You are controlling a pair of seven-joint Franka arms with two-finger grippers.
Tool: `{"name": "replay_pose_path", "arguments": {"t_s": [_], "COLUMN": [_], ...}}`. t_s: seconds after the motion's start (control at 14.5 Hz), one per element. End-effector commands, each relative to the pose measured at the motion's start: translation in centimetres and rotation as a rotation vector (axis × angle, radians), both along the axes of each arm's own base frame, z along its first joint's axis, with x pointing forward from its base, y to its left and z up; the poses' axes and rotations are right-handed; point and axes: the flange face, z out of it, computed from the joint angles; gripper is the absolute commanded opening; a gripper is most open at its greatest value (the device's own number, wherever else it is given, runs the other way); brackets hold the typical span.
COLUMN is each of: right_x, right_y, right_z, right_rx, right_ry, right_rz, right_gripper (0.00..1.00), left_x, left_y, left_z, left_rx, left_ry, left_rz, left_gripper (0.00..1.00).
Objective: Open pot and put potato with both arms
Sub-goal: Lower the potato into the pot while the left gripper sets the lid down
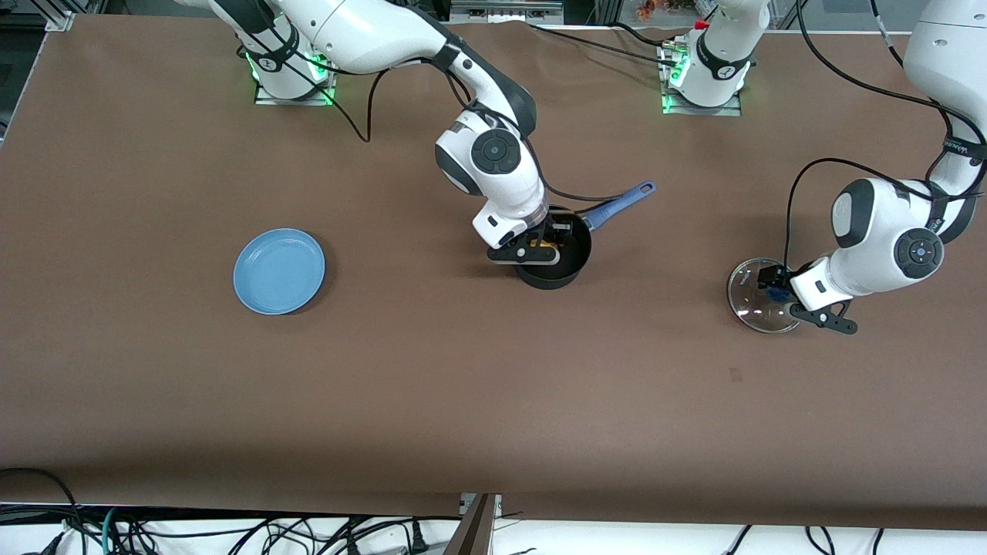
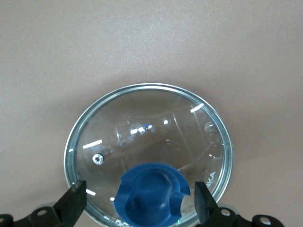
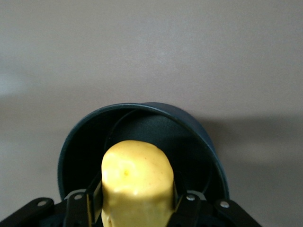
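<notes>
The black pot (image 1: 569, 270) stands mid-table without its lid, its blue handle (image 1: 621, 202) pointing toward the left arm's base. My right gripper (image 1: 540, 248) is shut on the yellow potato (image 1: 544, 245) and holds it over the pot's opening. In the right wrist view the potato (image 3: 137, 182) sits between the fingers above the pot's rim (image 3: 142, 105). The glass lid (image 1: 749, 301) lies flat on the table toward the left arm's end. My left gripper (image 1: 776, 290) is open just above it, with the fingers (image 2: 73, 204) on either side of the blue knob (image 2: 154, 196) and gaps between.
A flat blue plate (image 1: 279, 270) lies toward the right arm's end of the table. Black cables trail from both arms near the bases. The table is covered in brown paper (image 1: 493, 401).
</notes>
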Motion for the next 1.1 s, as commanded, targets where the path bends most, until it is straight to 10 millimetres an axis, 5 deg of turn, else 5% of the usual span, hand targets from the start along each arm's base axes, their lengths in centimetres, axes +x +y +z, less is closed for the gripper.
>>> {"name": "replay_pose_path", "arguments": {"t_s": [0.0,0.28,0.34,0.41,0.62,0.76,1.03], "right_x": [-0.3,-0.6,-0.7,-1.0,0.1,2.3,5.7], "right_y": [1.3,1.7,1.8,2.0,1.0,-1.2,-5.9], "right_z": [-0.9,-2.0,-2.1,-2.2,-0.4,2.8,10.9], "right_rx": [0.018,0.033,0.032,0.027,0.001,-0.057,-0.147], "right_ry": [-0.019,-0.026,-0.025,-0.027,-0.04,-0.018,0.028], "right_rz": [-0.006,-0.006,-0.004,0.006,0.022,0.025,0.129], "right_gripper": [0.19,0.22,0.51,1.0,1.0,1.0,1.0], "left_x": [1.3,2.8,3.1,3.2,4.1,3.9,2.8], "left_y": [0.5,-2.4,-3.6,-4.0,-7.3,-8.8,-10.8], "left_z": [3.7,10.6,12.8,15.3,26.4,32.9,36.8], "left_rx": [0.026,0.055,0.051,0.05,0.064,0.058,0.058], "left_ry": [0.019,-0.026,-0.044,-0.051,-0.074,-0.07,-0.069], "left_rz": [-0.016,-0.048,-0.055,-0.049,-0.074,-0.088,-0.107], "left_gripper": [1.0,1.0,1.0,1.0,1.0,1.0,1.0]}}
